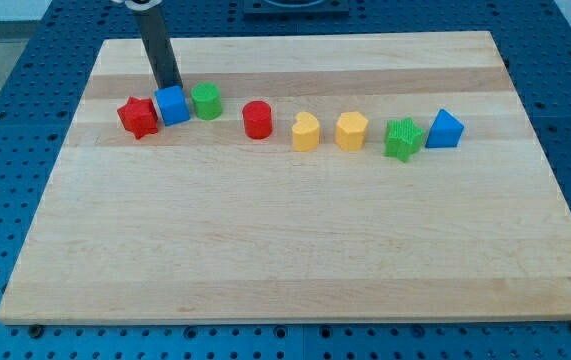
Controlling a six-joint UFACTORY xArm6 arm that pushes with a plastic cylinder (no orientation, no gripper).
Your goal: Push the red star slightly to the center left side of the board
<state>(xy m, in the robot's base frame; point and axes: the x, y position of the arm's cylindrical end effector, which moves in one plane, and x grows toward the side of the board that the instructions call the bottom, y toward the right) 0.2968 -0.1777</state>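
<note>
Now | my tip (168, 86) just behind blue cube (172, 105) | red star (138, 117) touching cube's left | tool: none

Dark straight rod (159, 45): upper end cut off by the view's top edge. My tip (170, 88): very end hidden behind the small blue cube block (173, 105); contact cannot be told. Blue perforated tabletop (5, 120): cut off at every edge of the view. Dark fixture (295, 8) at the view's top: cropped, unidentifiable.

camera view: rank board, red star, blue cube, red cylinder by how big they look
1. board, far the largest
2. red star and blue cube: look alike, no ranking
3. red cylinder, slightly smaller, though that is close
</note>
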